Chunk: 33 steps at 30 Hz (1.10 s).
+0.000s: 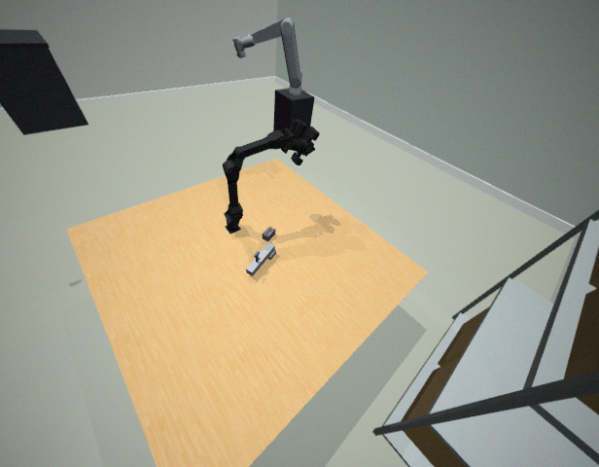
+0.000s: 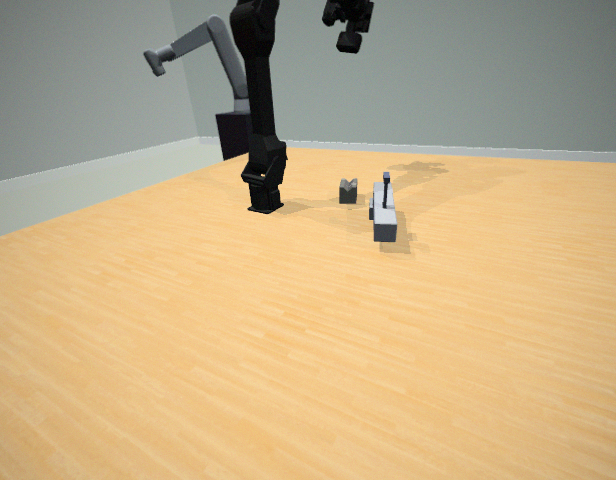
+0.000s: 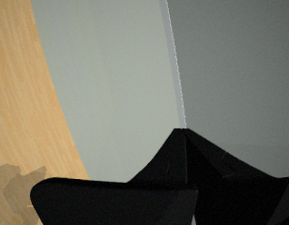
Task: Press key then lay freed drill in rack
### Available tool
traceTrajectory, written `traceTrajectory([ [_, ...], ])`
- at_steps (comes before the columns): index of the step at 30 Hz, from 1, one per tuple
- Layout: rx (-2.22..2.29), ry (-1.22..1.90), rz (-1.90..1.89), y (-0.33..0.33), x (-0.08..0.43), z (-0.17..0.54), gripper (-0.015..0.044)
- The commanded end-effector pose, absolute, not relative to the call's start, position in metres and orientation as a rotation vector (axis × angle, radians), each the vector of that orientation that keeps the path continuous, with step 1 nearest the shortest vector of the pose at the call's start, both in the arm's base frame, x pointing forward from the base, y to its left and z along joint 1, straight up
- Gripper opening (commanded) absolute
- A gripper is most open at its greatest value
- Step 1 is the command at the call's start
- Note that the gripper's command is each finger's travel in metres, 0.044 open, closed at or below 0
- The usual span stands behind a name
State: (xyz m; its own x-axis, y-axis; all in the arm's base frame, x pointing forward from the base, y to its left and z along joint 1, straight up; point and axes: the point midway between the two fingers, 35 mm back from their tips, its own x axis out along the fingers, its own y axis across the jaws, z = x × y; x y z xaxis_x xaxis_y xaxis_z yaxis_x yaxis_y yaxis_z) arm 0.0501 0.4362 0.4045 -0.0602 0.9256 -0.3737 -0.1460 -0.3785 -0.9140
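A light grey block (image 1: 260,262) lies on the wooden floor with a thin dark drill (image 2: 385,190) standing upright on its top; a small dark key (image 2: 371,209) sits on the block's left side. A small dark V-notched rack (image 2: 348,190) stands beside it, near the arm's base; it also shows in the top view (image 1: 268,233). My gripper (image 1: 298,156) (image 2: 348,41) is shut and empty, high in the air well above and behind the block. In the wrist view the closed black fingers (image 3: 185,150) fill the bottom, and the block and rack are out of sight.
My arm's base (image 1: 232,221) stands next to the rack. A second grey arm on a black pedestal (image 1: 293,110) stands in the room's corner. A shelving unit is at the right. A dark panel (image 1: 28,80) hangs at the upper left.
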Motion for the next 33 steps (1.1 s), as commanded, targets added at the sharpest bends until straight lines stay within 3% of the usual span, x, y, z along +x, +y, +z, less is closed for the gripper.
traceTrajectory([
  [1,-1.369,-0.637,1.556,0.424,0.105,0.376,0.0],
  [12,-1.276,-0.032,1.364,0.358,0.224,0.322,0.0],
  [20,-1.144,0.467,1.12,0.258,0.305,0.268,0.0],
  [26,-0.975,0.809,0.908,0.171,0.336,0.233,0.0],
  [33,-0.695,1.17,0.641,0.073,0.337,0.2,0.0],
])
